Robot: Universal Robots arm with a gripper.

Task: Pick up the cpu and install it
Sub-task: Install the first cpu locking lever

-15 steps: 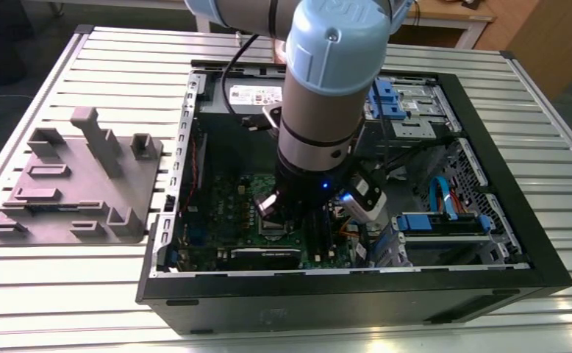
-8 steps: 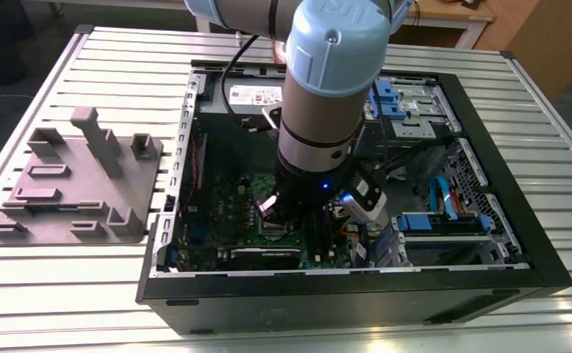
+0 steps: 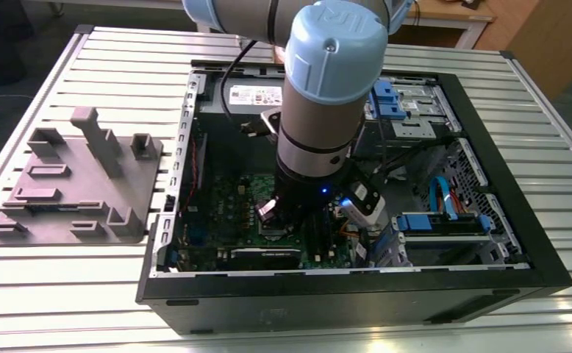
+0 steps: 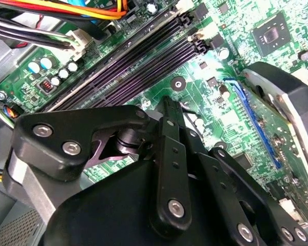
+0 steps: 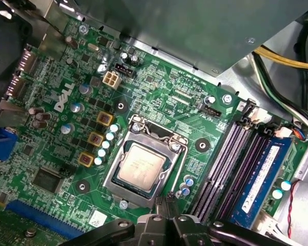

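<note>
The cpu (image 5: 141, 166), a small silver-grey square chip, lies flat in the dark socket, with the socket's metal frame (image 5: 113, 177) around it on the green motherboard (image 5: 159, 102). In the first wrist view my gripper (image 5: 167, 201) hovers just beside the socket's corner with its black fingers together and nothing between them. In the exterior view the arm reaches down into the open computer case, and the gripper (image 3: 278, 220) hangs low over the motherboard (image 3: 237, 191). The second wrist view shows the gripper (image 4: 167, 105) beside the memory slots (image 4: 138, 66).
A grey plastic tray (image 3: 70, 184) with raised blocks lies on the slatted table at the exterior view's left. The case walls (image 3: 345, 294) ring the board. Memory slots (image 5: 231, 154), a blue memory stick (image 5: 264, 171), cables (image 5: 277, 87) and a graphics card (image 4: 292, 113) crowd the socket area.
</note>
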